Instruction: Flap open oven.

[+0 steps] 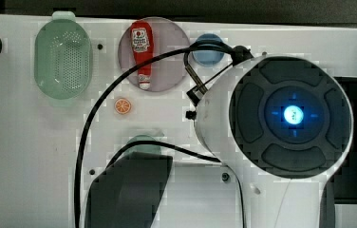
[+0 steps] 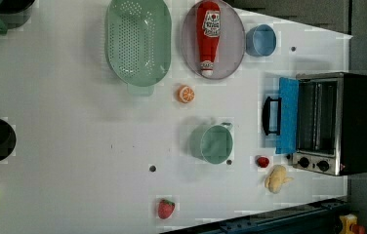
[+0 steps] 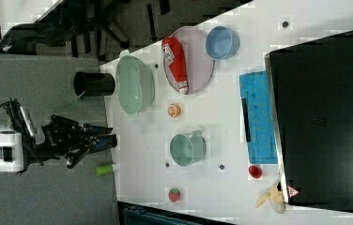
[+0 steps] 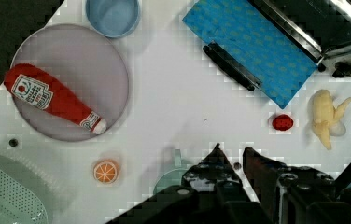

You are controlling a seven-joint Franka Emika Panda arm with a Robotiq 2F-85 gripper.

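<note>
Oven (image 2: 335, 124) at the left view's right edge has its blue door (image 2: 287, 115) folded down flat, so flap looks done; gripper (image 4: 232, 158) high above the table, fingers narrowly apart, seemingly holding nothing.

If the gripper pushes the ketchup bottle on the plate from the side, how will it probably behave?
The ketchup bottle lies on its side on the round plate, so it will probably roll rather than slide. Its body narrows toward the white cap, so it may curve as it rolls. The plate's rim looks low, so the bottle could roll off onto the table.
</note>
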